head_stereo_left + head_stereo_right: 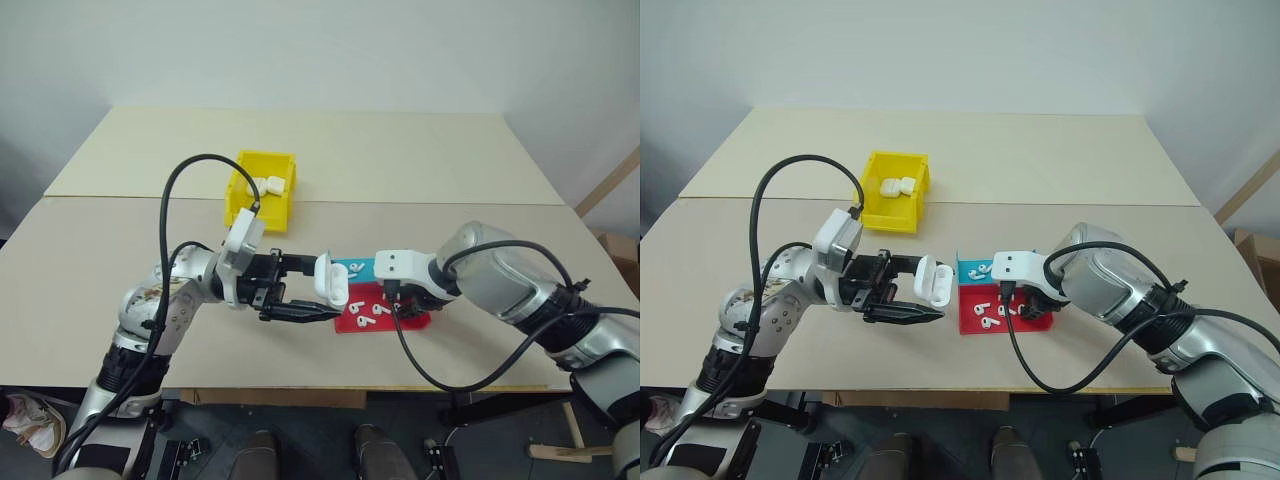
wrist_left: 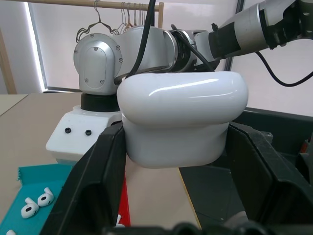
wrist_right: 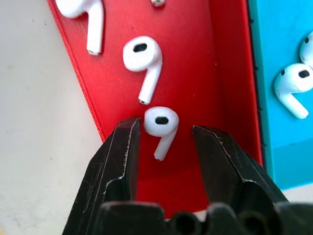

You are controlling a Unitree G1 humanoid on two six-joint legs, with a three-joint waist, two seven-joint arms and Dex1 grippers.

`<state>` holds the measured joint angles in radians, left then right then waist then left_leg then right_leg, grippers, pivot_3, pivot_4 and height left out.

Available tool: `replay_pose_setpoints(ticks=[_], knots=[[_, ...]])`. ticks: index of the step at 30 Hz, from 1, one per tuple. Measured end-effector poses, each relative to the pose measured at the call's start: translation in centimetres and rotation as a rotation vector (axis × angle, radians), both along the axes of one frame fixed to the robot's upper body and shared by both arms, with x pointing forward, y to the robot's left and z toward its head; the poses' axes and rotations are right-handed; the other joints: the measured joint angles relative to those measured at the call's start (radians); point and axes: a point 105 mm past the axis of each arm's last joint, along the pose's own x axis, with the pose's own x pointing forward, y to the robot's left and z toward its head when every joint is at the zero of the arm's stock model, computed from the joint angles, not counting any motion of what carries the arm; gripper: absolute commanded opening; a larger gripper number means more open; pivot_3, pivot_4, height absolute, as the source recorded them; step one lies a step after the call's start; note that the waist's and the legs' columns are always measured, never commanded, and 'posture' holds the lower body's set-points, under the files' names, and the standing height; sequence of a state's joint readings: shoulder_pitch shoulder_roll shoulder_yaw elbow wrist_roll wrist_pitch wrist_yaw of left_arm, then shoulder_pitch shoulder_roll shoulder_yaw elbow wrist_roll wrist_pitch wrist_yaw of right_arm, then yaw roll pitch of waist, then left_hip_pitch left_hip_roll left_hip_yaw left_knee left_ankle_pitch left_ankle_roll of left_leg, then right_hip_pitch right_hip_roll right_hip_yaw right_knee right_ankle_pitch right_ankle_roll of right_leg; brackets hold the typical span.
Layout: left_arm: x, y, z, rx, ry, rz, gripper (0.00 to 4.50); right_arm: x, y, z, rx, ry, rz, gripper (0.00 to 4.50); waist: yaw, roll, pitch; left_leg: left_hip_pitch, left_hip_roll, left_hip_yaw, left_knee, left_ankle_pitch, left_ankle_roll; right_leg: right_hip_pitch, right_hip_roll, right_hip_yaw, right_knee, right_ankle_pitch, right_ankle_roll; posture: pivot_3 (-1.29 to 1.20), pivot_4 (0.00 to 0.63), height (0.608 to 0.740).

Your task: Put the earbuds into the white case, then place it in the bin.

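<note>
- Over the table (image 1: 120, 250), your left arm reaches level toward the middle; left gripper (image 1: 925, 292) has its fingers (image 2: 95, 181) clamped on the white case (image 1: 934, 280), holding it clear of the table, just left of the trays.
- Case lid stands open in the head views; the left wrist view shows the glossy shell wedged between both fingers.
- Your right arm comes in from the right, wrist bent steeply down; right gripper (image 3: 164, 139) sits low inside the red tray (image 3: 195, 73).
- Right fingers are apart, straddling one earbud (image 3: 161, 123). That earbud lies on the tray floor, stem pointing toward the wrist; can't tell if either finger touches it.
- Red tray: more earbuds (image 3: 143, 58) lie just beyond the straddled one, loose and apart from each other.
- Blue tray (image 1: 973, 268) butts against the red tray on its far side; a few earbuds lie in it (image 3: 292, 83).
- Yellow bin (image 1: 262, 187) sits farther back on the table, well apart from both grippers. A couple of white cases (image 1: 268, 184) lie inside it.
</note>
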<state>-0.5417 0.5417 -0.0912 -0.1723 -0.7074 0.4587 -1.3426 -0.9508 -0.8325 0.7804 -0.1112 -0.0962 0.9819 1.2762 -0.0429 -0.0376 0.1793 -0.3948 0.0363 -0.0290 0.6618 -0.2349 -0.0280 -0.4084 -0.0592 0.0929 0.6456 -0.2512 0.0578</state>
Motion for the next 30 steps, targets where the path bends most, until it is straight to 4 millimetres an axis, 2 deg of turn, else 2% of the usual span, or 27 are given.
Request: replay_pose_setpoints(ticks=[4, 7, 10, 17, 23, 26, 30], knots=[[0.0, 0.0, 0.0, 0.0, 0.0, 0.0, 2.77, 0.0, 0.1, 0.0, 0.001, -0.002, 0.014, 2.15, 0.0, 0.0, 0.0, 0.0, 0.0, 0.0, 0.0, 0.0, 0.0, 0.0, 0.0, 0.0, 0.0, 0.0, 0.0, 0.0, 0.15, 0.74], [0.0, 0.0, 0.0, 0.001, 0.0, 0.0, 2.77, -0.1, 0.0, -0.1, 0.003, -0.002, 0.018, 1.56, 0.0, 0.0, 0.0, 0.0, 0.0, 0.0, 0.0, 0.0, 0.0, 0.0, 0.0, 0.0, 0.0, 0.0, 0.0, 0.0, 0.15, 0.74], [0.0, 0.0, 0.0, 0.002, 0.0, 0.002, 2.77, -0.1, 0.1, -0.1, 0.006, -0.007, 0.029, 0.66, 0.0, 0.0, 0.0, 0.0, 0.0, 0.0, 0.0, 0.0, 0.0, 0.001, 0.0, 0.0, 0.0, 0.0, 0.0, 0.0, 0.15, 0.74], [0.1, 0.1, 0.0, 0.005, 0.0, 0.009, 2.77, -0.4, -0.2, 0.6, 0.073, 0.015, -0.034, 0.66, 0.0, 0.0, 0.0, 0.0, 0.0, 0.0, 0.0, 0.0, 0.0, 0.0, 0.0, 0.0, 0.0, 0.0, 0.0, 0.0, 0.15, 0.74], [0.0, 0.1, 0.1, 0.006, -0.006, -0.006, 2.77, -1.0, -1.6, 5.6, 0.275, -0.046, -0.155, 0.66, 0.002, 0.001, 0.0, -0.001, 0.0, -0.001, 0.0, 0.0, 0.0, 0.0, 0.0, -0.001, 0.0, 0.0, 0.0, 0.0, 0.15, 0.74], [-0.1, 0.0, 0.2, 0.0, -0.009, -0.022, 2.77, -1.4, -1.4, 8.3, 0.465, -0.095, -0.183, 0.66, 0.003, 0.001, 0.0, -0.001, 0.0, -0.001, 0.0, 0.0, 0.0, 0.001, 0.0, -0.001, 0.0, 0.0, 0.0, 0.0, 0.15, 0.74], [-0.3, 0.0, 0.4, -0.009, -0.011, -0.054, 2.77, -2.1, -0.1, 11.1, 0.841, -0.175, -0.136, 0.66, 0.001, 0.0, 0.0, 0.0, 0.0, -0.002, 0.0, 0.0, 0.0, 0.002, 0.0, -0.001, 0.0, 0.0, 0.0, 0.0, 0.15, 0.74]])
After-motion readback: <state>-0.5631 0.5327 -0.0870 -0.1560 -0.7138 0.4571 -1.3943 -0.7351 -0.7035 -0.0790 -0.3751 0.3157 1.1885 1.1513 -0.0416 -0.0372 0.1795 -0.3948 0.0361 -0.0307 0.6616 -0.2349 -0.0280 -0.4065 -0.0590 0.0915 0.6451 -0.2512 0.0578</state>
